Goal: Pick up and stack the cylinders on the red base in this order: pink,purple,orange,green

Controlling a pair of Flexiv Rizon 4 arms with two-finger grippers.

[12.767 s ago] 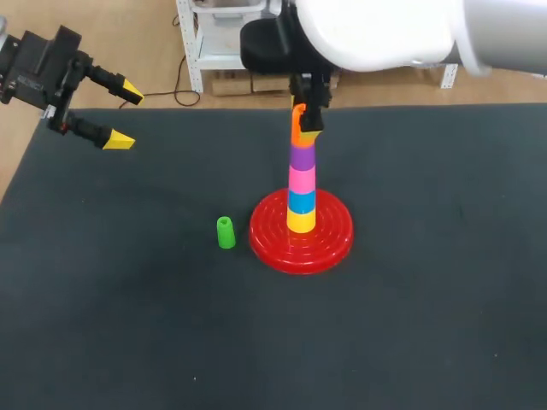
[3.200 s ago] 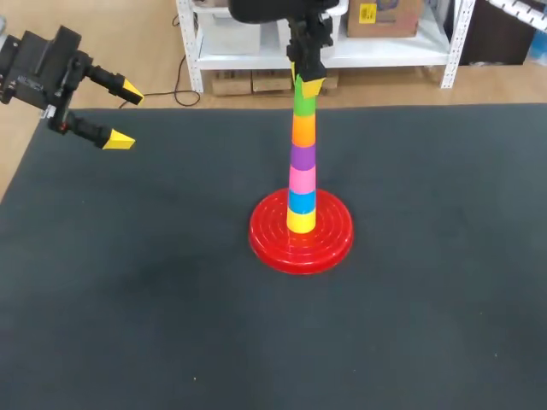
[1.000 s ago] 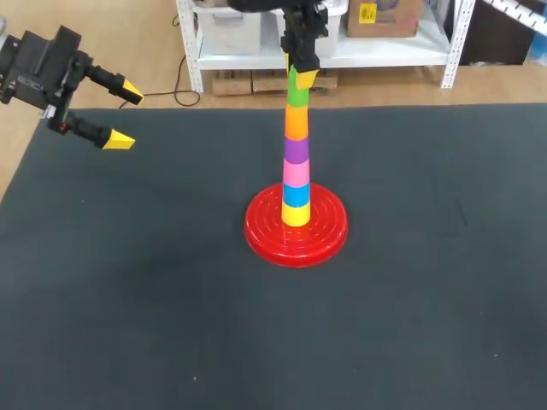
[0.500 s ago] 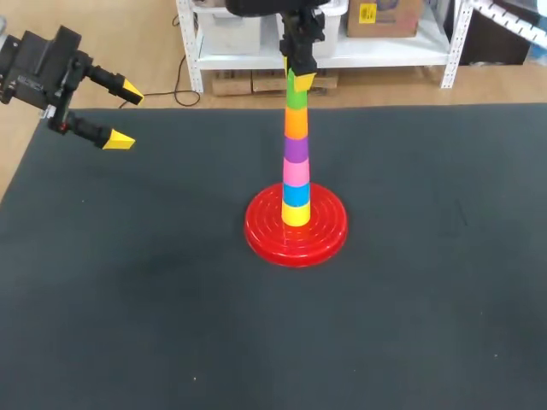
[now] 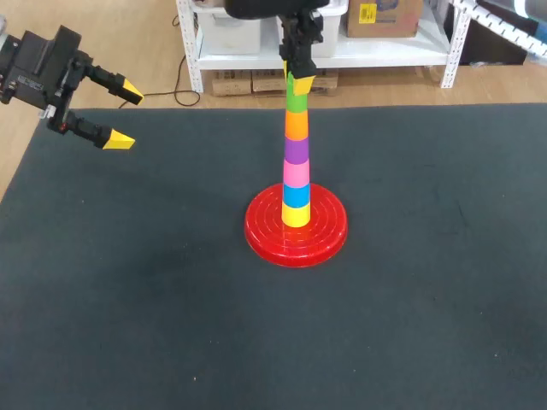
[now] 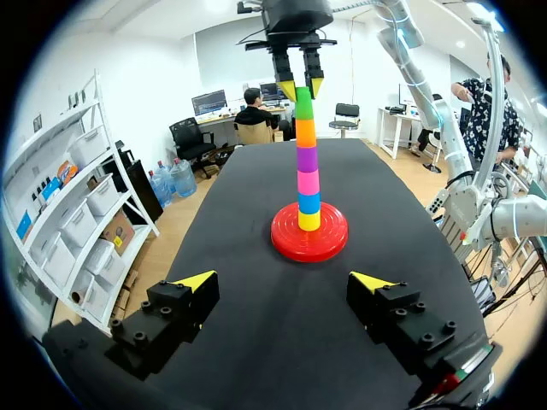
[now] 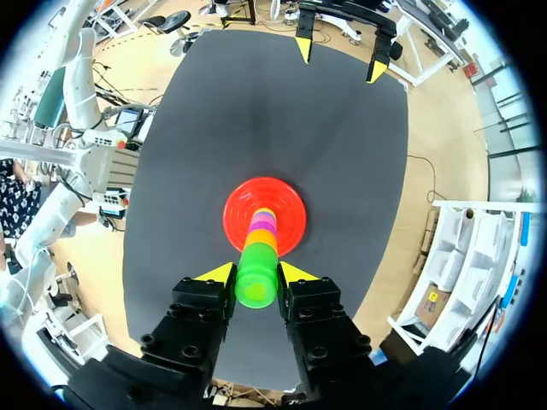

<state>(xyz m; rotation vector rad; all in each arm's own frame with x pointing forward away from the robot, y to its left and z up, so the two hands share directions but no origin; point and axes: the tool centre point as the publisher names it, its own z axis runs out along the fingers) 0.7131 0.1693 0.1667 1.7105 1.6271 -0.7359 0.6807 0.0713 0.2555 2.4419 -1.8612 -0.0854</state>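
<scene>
Your left jaws stand wide apart with nothing between them. Their yellow tips hang over the far left corner of the tabletop, well apart from everything else. Your right jaws, at the far middle, are clenched on the upper part of the green cylinder, one tip on either side of it.

That green cylinder tops a tall, thin column on the red base in the middle of the tabletop. From the base up stand a yellow cylinder, a blue cylinder, the pink cylinder, the purple cylinder and the orange cylinder. The order looks complete, so the job left is probably to let go cleanly.

That is where it can go wrong.
- **Sideways drift:** any drift of your right arm while it grips can lean the whole column or drag the base across the tabletop.
- **Rising too early:** if you rise before the jaws have fully released, the green piece may lift off with them, perhaps pulling the orange one loose too.
- **Uneven release:** if one tip lets go before the other, it can nudge the top and topple the tower.
- **Seating:** I cannot tell whether green is fully seated on orange. If it is not, it could tilt off and roll away once freed.

So open squarely, then go straight up. Your left arm is no threat where it is, but a sweep to the right toward the middle would strike the column.
</scene>
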